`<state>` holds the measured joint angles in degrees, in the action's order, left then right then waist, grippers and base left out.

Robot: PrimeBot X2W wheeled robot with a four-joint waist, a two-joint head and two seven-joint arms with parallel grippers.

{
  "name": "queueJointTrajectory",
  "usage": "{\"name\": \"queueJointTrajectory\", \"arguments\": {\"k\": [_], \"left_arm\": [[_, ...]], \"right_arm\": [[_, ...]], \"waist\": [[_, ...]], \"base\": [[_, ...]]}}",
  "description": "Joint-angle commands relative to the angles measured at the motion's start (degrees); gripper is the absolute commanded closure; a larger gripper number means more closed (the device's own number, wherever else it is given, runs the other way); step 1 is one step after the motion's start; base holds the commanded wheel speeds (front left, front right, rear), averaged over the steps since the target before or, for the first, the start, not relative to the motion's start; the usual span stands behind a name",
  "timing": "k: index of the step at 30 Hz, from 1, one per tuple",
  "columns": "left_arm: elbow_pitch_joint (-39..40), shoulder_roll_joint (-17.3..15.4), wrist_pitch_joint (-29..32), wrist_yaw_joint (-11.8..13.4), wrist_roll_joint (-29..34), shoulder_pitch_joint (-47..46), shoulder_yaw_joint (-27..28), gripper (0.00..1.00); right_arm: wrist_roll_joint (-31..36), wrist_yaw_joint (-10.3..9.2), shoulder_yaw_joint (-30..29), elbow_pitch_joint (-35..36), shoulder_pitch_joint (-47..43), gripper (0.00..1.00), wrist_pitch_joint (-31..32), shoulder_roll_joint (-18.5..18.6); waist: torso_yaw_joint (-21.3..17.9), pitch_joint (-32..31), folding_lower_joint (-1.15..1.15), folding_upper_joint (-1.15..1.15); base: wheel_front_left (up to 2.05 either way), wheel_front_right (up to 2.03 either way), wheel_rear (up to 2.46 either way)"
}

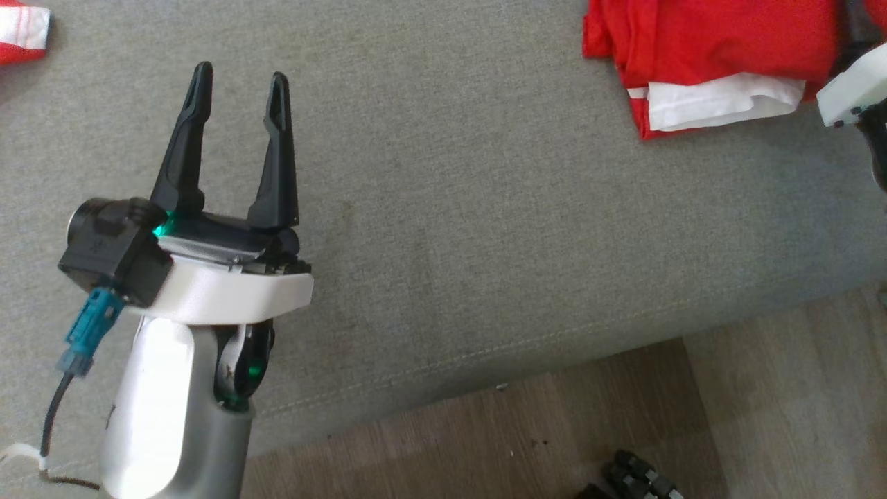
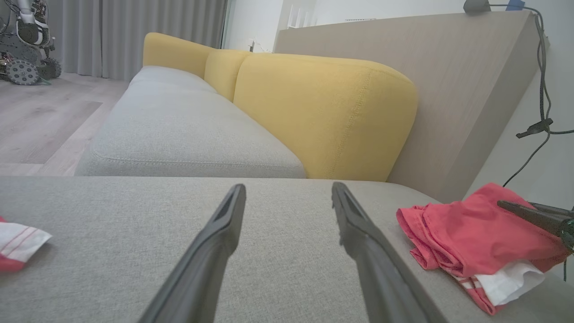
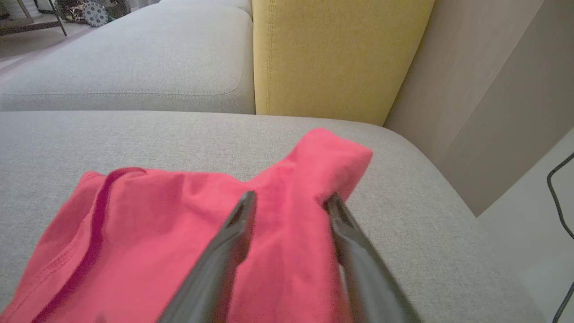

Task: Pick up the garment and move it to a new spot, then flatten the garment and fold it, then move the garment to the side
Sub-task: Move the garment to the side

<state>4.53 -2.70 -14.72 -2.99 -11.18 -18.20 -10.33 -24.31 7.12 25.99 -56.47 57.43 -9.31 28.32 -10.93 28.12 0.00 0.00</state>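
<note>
The garment (image 1: 714,48) is a red piece with a white part, lying folded in a bundle at the far right of the grey sofa seat (image 1: 443,208). In the left wrist view the garment (image 2: 475,233) lies to the right of my fingers. My right gripper (image 3: 289,199) hovers just over the garment (image 3: 179,233), jaws open, with the red cloth below and behind the fingertips. Its white wrist (image 1: 852,90) shows at the head view's right edge. My left gripper (image 1: 239,76) stands open over bare seat at the left, holding nothing.
A second red and white cloth (image 1: 21,31) lies at the seat's far left. Yellow back cushions (image 2: 323,116) and a beige panel (image 2: 448,89) rise behind the seat. The seat's front edge drops to wooden floor (image 1: 527,436). Black cables (image 2: 538,125) hang on the right.
</note>
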Motion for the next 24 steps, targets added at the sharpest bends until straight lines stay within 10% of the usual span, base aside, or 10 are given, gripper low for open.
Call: {"name": "queueJointTrajectory", "arguments": {"k": [1, 24], "left_arm": [[1.93, -0.54, -0.28, 0.08, -0.07, 0.16, 1.64, 0.00], [1.79, -0.20, -0.28, 2.36, -4.69, 3.77, 2.07, 0.00]], "right_arm": [[-0.66, 0.36, 0.38, 1.37, 0.06, 0.00, -0.76, 0.65], [-5.29, 0.36, -0.94, 11.81, -3.62, 0.00, -4.97, -4.67]], "waist": [[0.11, -0.30, 0.00, 0.00], [4.95, -10.96, 0.00, 0.00]], "base": [[0.00, 0.00, 0.00], [0.00, 0.00, 0.00]]}}
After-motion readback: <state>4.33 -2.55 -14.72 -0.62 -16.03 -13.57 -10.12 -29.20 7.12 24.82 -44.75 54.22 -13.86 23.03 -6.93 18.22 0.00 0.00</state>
